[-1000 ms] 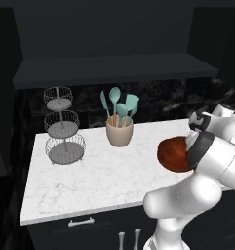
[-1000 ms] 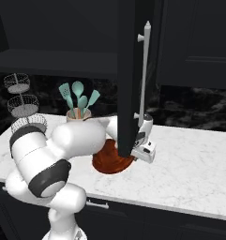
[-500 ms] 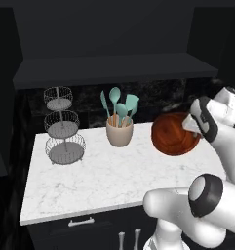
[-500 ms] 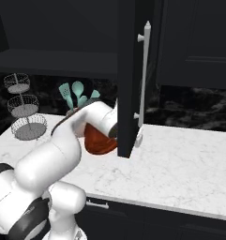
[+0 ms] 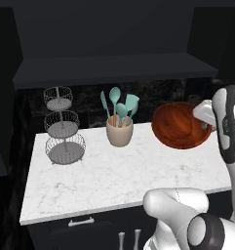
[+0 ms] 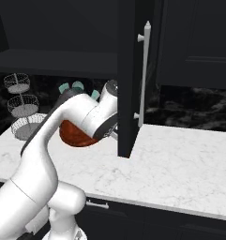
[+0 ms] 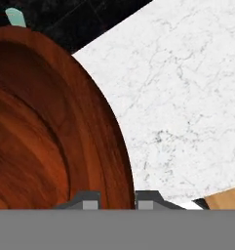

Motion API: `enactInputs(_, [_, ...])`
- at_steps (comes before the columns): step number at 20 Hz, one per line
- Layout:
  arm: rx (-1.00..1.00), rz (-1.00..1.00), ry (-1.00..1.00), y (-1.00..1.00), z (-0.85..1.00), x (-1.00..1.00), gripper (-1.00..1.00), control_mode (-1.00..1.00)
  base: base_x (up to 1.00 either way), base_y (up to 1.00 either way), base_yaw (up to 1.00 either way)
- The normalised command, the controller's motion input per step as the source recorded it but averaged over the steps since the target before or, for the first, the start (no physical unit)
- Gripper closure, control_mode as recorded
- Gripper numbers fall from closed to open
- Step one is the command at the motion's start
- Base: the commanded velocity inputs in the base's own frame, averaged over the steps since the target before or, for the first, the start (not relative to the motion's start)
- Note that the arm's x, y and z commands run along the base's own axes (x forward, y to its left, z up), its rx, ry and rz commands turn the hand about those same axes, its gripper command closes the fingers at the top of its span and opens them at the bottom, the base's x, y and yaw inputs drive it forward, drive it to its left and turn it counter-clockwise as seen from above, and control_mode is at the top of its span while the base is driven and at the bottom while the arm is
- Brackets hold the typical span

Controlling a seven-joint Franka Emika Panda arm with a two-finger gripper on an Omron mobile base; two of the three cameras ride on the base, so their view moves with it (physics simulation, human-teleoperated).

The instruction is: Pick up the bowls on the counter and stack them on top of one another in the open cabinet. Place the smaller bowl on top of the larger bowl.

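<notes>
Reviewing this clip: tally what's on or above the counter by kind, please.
Reddish-brown bowls, the larger held at its rim in the gripper: 2
Beige utensil cup: 1
Teal utensils in it: about 4
Wire basket stand: 1
Total: about 8

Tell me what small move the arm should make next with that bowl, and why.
Probably keep raising the larger bowl toward the open cabinet shelf. The gripper pinches its rim, and the bowl hangs tilted above the counter, below shelf level.

The arm is reaching up and forward, wrist bent over. The gripper (image 7: 116,201) is pinching the big bowl's (image 5: 180,126) rim between its fingers (image 7: 86,201), holding it tilted off the counter.
</notes>
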Motion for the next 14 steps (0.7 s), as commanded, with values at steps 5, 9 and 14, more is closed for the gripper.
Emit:
enactInputs(5, [0.18,-0.16,-0.11,0.36,1.0,-0.13,1.0,-1.0,0.0,0.0,0.0])
enactInputs(9, [0.14,-0.21,-0.14,0.6,1.0,0.13,1.0,-1.0,0.0,0.0,0.0])
enactInputs(14, [0.2,-0.21,-0.14,0.3,1.0,0.04,1.0,-1.0,0.0,0.0,0.0])
